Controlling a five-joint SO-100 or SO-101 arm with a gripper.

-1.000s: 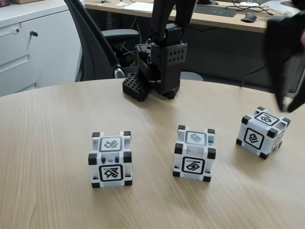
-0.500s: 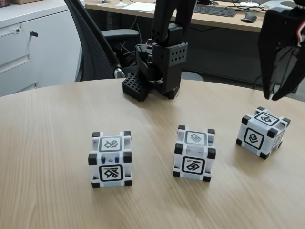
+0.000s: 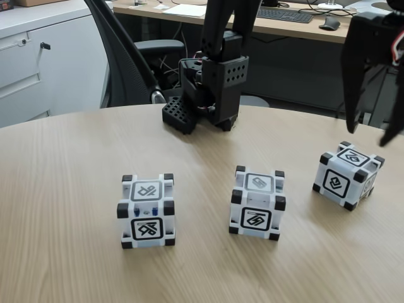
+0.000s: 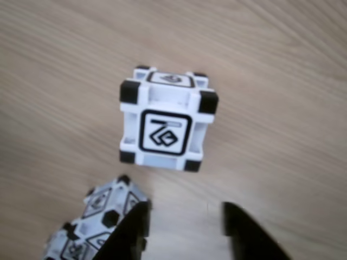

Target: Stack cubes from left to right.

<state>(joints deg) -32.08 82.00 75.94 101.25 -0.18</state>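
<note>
- Three cubes stand on the wooden desk (image 3: pixel 69 170), each apart from the others and none stacked, in a loose row across the fixed view.
- The left cube (image 3: pixel 146 211) sits nearest the desk's front edge, squared to the camera, with a small blue mark on its front face.
- The middle cube (image 3: pixel 257 202) stands a little further back, also upright.
- The right cube (image 3: pixel 348 175) is nearest the desk's right edge and turned so that one corner faces the camera.
- No container shows on the desk; the only other thing standing on it is the arm's black base (image 3: pixel 205 91), at the far edge.
- The claw (image 3: pixel 375 129) hangs in the air above the right cube, not touching it, with its two dark fingers spread and nothing between them.
- In the other view, the claw (image 4: pixel 187 216) enters from the bottom edge, fingers parted over bare wood.
- There the right cube (image 4: pixel 165 124) lies beyond the fingertips, and the middle cube (image 4: pixel 97 225) sits beside the left-hand finger; the blur makes it hard to say whether the two touch.
- Behind the desk are an office chair (image 3: pixel 123 57) and a white cabinet (image 3: pixel 38 63).
</note>
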